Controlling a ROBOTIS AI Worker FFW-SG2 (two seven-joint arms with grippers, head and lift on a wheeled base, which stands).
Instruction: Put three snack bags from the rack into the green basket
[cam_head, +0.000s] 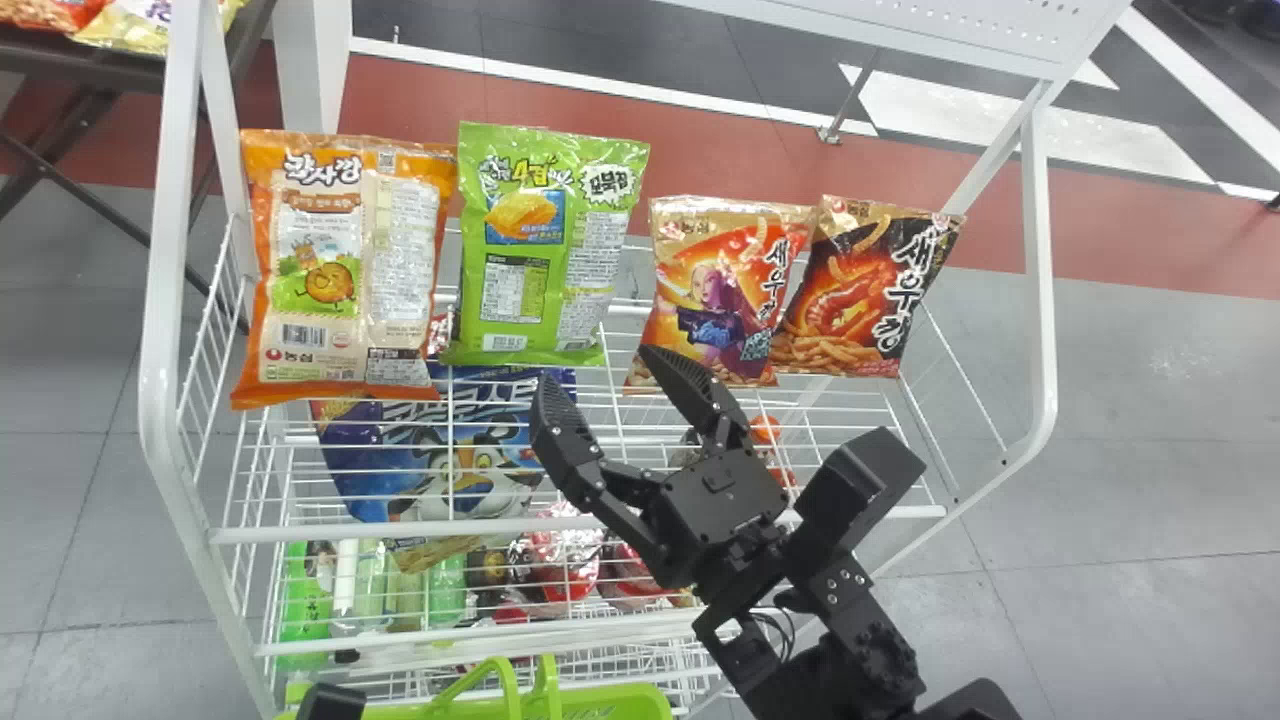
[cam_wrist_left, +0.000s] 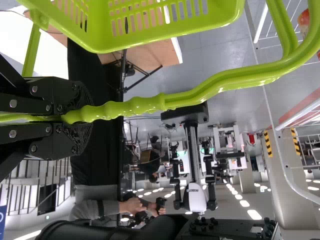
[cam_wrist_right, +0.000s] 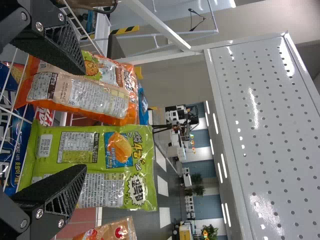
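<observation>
The green bag (cam_head: 550, 240) stands upright on the white rack (cam_head: 155, 380), its long axis going from the bottom up to the top, and its broad printed face is turned to me. The orange bag (cam_head: 345, 265) is upright also, just beside it toward the rack's left edge. On the other side, the tan bag (cam_head: 700, 290) overlaps the dark bag (cam_head: 860, 290), and this last one tilts its top toward the rack's right edge. My right hand (cam_head: 598, 368) is open, near the lower end of the green bag and on the front side of it; whether a finger touches it, I cannot tell. The orange bag comes close against the green bag's left side and narrows the room there. Lower down, a blue bag (cam_head: 440, 450) lies behind the white wires. My left hand (cam_wrist_left: 82, 114) is closed around the handle (cam_wrist_left: 200, 92) of the green basket (cam_head: 630, 705), which is before the rack's front edge.
</observation>
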